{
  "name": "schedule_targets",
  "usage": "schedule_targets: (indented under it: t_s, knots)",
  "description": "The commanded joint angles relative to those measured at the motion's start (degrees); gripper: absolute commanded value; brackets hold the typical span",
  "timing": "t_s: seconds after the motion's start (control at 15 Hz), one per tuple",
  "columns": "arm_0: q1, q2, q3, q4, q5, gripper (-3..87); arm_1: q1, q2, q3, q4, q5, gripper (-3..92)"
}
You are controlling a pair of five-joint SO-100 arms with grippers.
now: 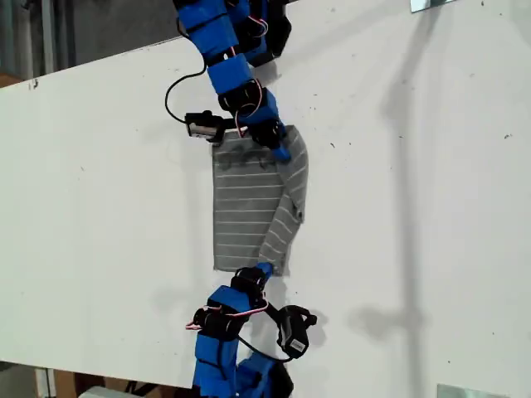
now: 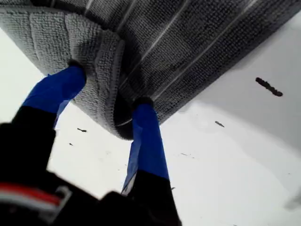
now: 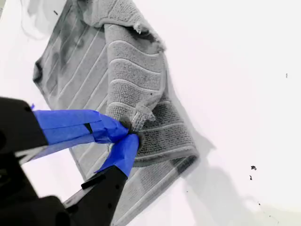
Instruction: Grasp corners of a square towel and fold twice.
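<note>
Grey striped towel (image 1: 249, 207) lies on the white table (image 1: 415, 249) between the two arms, near the middle of the exterior view. One side of it, toward the exterior view's right, is folded over the rest as a slanted flap.

My first gripper (image 1: 263, 269) sits at the towel edge nearest the exterior view's top. Its blue fingers (image 2: 143, 110) are closing on either side of a thick, doubled-over edge of the cloth, which is bunched between them.

My second gripper (image 1: 280, 152) sits at the towel's far end, just inside that edge. Its fingers (image 3: 124, 146) are pinched tight on a frayed corner (image 3: 141, 115) of the flap. A second frayed corner (image 3: 137, 28) lies further along the flap.
</note>
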State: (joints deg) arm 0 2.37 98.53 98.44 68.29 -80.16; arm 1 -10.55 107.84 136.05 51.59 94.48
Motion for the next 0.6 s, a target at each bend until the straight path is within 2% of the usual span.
schedule_targets:
  t_s: [0.0,0.2,0.4,0.53]
  knots:
    - [0.9,2.5,0.0,-1.4,-0.4,-0.1,-0.5,-1.1,-3.8,-0.5,-1.1,17.5]
    - [1.2,2.3,0.7,-2.2,-0.5,-0.1,0.4,-1.7,-4.7,-0.2,-1.9,6.1]
    - [1.2,1.8,1.1,-2.7,-0.4,-0.1,1.1,-4.0,-12.5,6.3,-4.4,9.0]
    - [1.2,1.6,1.5,-3.3,-0.4,-0.1,1.4,-7.9,-19.2,9.8,-6.4,-0.1]
